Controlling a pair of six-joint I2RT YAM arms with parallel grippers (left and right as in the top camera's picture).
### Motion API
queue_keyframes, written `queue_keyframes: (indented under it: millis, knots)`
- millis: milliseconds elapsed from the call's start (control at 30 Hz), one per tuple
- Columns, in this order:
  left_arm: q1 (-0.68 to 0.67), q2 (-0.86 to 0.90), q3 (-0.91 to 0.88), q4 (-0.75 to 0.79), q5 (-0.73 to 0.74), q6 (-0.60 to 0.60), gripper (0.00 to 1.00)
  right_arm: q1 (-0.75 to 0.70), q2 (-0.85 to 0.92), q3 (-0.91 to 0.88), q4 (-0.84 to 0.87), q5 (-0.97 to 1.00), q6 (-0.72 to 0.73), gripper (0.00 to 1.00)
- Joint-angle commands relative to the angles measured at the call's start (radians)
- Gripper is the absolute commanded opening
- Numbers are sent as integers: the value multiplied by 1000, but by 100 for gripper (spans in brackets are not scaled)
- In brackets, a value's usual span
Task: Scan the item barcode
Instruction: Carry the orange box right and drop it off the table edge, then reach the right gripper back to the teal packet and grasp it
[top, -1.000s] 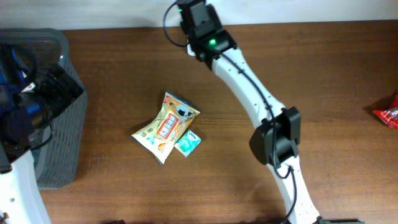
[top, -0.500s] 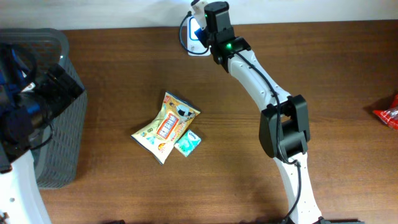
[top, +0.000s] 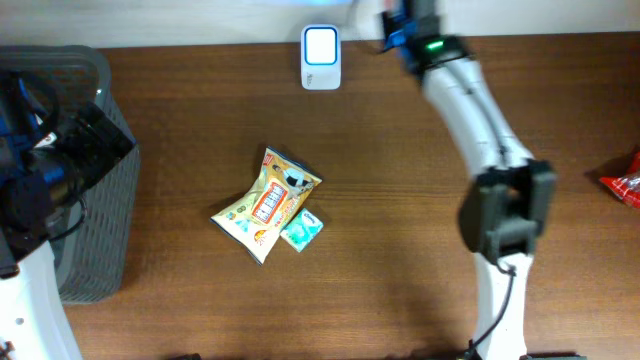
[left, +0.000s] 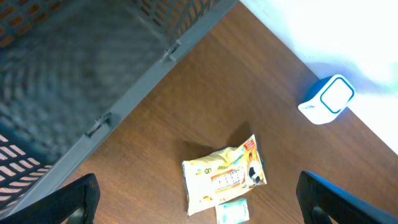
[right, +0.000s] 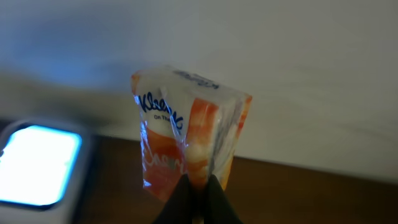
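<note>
Right gripper clenched on a tissue pack, off to one side of the scanner.
The 2 fingers pinch only the pack's bottom edge, low centre of the wrist frame. The pack stands tilted above them against the pale wall, and the lit scanner face sits apart at lower left. Overhead, the scanner is top centre and the right arm reaches the top edge just right of it. No barcode shows on the visible face, so a read may fail unless the pack is turned toward the window. The thin grip on slick film could slip. The left gripper hangs released beside the basket.
</note>
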Motion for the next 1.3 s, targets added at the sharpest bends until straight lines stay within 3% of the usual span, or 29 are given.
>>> queue_keyframes:
  millis: [0, 233, 433, 867, 900, 933, 967, 1000, 1267]
  knots:
    - [3, -2, 0, 1, 4, -9, 99, -120, -98, 5, -100, 10, 154, 4]
    - [3, -2, 0, 1, 4, -9, 99, -366, -87, 5, -382, 10, 340, 4]
    - [3, -2, 0, 1, 4, -9, 99, -549, -69, -19, -525, 10, 345, 4]
    - [3, -2, 0, 1, 4, -9, 99, -774, -68, -256, -454, 75, 379, 4]
    - [3, -2, 0, 1, 4, -9, 99, -790, -68, -257, -450, 77, 379, 9]
    - [3, -2, 0, 1, 4, -9, 99, -806, -68, -257, -442, 65, 378, 31]
    - [3, -2, 0, 1, 4, -9, 99, -815, -68, -257, -439, 51, 378, 69]
    - [3, -2, 0, 1, 4, -9, 99, -822, -68, -257, -435, 37, 378, 100]
    - [3, -2, 0, 1, 4, -9, 99, -800, -142, -231, -444, -23, 367, 99]
